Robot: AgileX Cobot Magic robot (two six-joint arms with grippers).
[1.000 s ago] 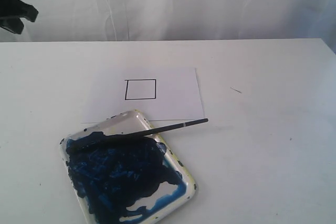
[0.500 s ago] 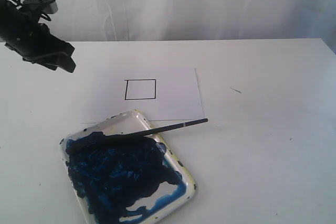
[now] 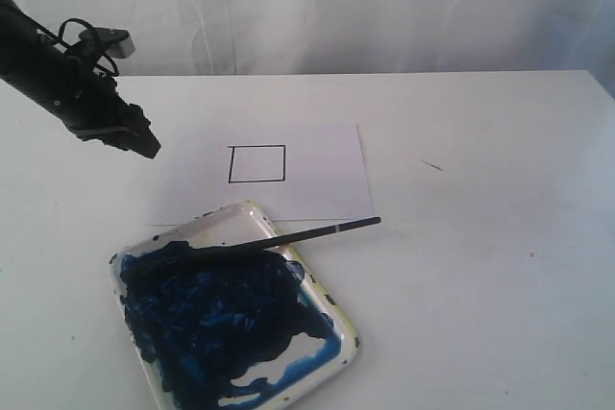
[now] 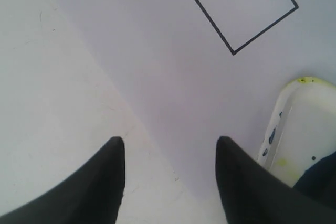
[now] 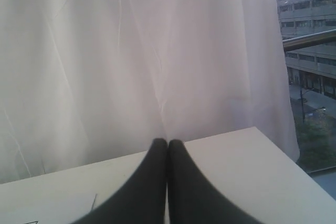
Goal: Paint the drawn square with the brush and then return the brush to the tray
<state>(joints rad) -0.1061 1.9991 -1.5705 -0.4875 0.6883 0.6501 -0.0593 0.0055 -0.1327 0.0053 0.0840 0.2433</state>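
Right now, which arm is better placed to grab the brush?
Left. The left gripper is open, near the paper sheet and tray where the brush lies; the right gripper is shut, facing the curtain, outside the exterior view.

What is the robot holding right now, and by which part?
Nothing. The left hand is open and empty, the right hand is shut on nothing, and the brush lies untouched across the tray.
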